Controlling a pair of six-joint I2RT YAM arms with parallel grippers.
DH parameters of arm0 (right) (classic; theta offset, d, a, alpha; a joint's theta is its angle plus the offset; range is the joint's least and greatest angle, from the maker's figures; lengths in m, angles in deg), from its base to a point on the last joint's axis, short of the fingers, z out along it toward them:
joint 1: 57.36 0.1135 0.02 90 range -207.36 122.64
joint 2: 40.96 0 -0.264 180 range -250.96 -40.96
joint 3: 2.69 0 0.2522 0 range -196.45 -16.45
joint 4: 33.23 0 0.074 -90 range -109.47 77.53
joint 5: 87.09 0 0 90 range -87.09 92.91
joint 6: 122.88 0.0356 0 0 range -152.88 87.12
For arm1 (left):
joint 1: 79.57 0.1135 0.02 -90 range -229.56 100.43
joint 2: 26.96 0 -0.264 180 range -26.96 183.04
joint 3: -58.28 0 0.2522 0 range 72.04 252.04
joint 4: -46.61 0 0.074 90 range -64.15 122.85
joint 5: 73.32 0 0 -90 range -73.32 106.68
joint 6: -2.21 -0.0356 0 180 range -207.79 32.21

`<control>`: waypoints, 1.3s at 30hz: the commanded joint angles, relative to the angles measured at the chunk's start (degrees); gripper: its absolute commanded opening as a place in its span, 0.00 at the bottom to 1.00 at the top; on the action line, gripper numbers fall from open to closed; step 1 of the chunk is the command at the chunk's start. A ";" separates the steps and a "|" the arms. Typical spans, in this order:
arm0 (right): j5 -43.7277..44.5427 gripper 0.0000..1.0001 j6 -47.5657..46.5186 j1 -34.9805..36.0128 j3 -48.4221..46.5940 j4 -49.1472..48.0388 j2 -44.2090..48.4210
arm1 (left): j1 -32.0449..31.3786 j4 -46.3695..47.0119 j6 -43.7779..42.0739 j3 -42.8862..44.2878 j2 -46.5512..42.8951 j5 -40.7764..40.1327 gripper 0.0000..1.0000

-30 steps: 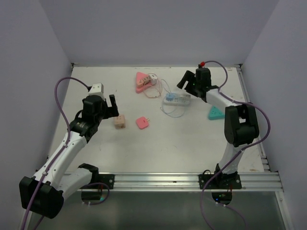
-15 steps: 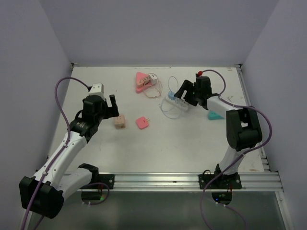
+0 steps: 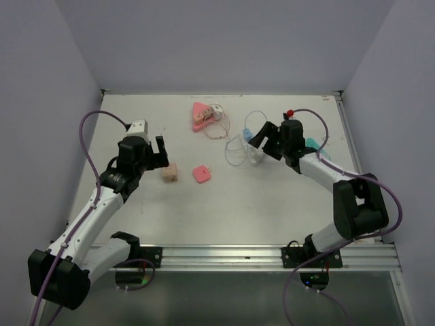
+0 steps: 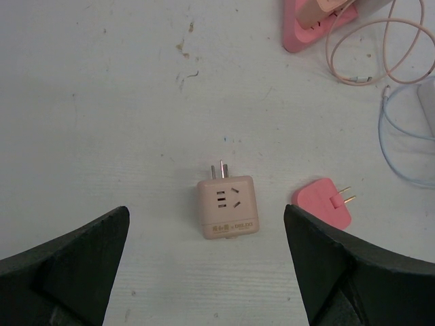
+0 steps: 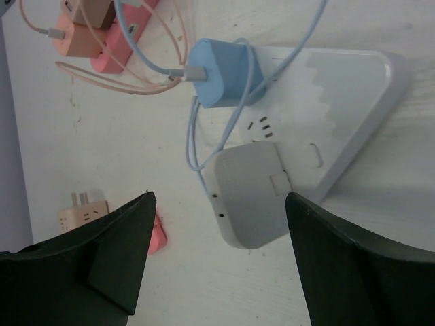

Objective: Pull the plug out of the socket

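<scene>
A white triangular socket strip (image 5: 340, 102) lies at the back middle of the table (image 3: 272, 197). It also shows in the top view (image 3: 255, 155). A blue plug (image 5: 221, 71) with a blue cable and a light grey plug (image 5: 251, 193) sit in it. My right gripper (image 5: 219, 197) is open, its jaws on either side of the grey plug and not touching it. In the top view it (image 3: 259, 138) hovers over the strip. My left gripper (image 4: 206, 208) is open above a beige cube adapter (image 4: 228, 207), and in the top view it (image 3: 160, 146) is at the left.
A loose pink plug (image 4: 325, 202) lies right of the beige adapter. A pink triangular socket (image 3: 199, 117) with plugs and a pink cable lies at the back. A teal triangular socket (image 3: 312, 143) shows behind my right arm. Blue cable loops (image 3: 234, 153) lie left of the strip.
My right gripper has swung from over the strip's right end to nearer the front. The white strip has turned from lying crosswise to pointing front to back. The left arm has not moved.
</scene>
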 commanded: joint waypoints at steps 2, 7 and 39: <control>8.24 0.80 4.95 -1.81 6.76 -7.07 4.85 | 0.56 1.20 -1.15 -0.22 -0.11 0.43 1.00; 5.96 0.78 7.93 -3.13 10.38 -14.09 2.75 | 0.56 1.20 -1.24 -0.22 -0.02 0.43 1.00; -8.54 0.66 20.16 -9.99 18.56 -58.49 -26.52 | 0.56 1.11 -0.98 -0.13 1.56 0.51 1.00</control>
